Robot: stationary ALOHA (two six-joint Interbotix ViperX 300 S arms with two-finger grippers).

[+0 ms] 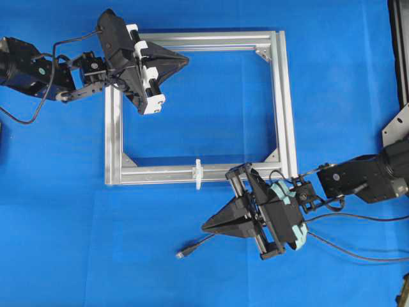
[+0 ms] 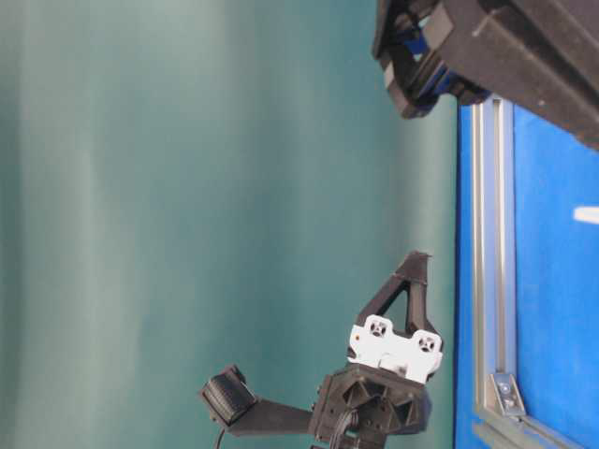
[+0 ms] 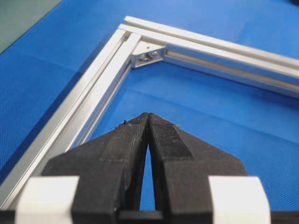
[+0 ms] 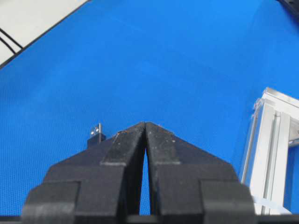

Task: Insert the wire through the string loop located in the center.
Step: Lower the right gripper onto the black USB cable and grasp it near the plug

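Cloth (image 1: 332, 77) of plain blue covers the whole table, presumably so that pale and dark parts alike stand out against it. On it lies a square silver frame (image 1: 284, 96), flat, and its job seems to be to hold one small target in a fixed spot: the string loop (image 1: 199, 174), a tiny white upright piece on the middle of the rail nearest the right arm. The left gripper (image 1: 186, 61) hovers over the far rail near a corner of the frame, its fingers pressed together on nothing, with that rail running ahead and to its left in its wrist view; it is well away from the loop, likely parked where it can later receive whatever comes through. The right gripper (image 1: 206, 226) sits outside the frame, its tip pointing away from its arm, fingers likewise together and empty. The loop stands just beyond that tip and to one side of it, close but apart. The wire (image 1: 199, 244) lies loose on the cloth, its thin black run passing under the right gripper and its plug (image 4: 96, 133) ending just ahead of and slightly left of the closed fingertips, metal tip outward. From the side view little of this can be checked, so whether the plug lies quite flat is uncertain. Nothing is threaded yet; the jaws must part before any pickup.
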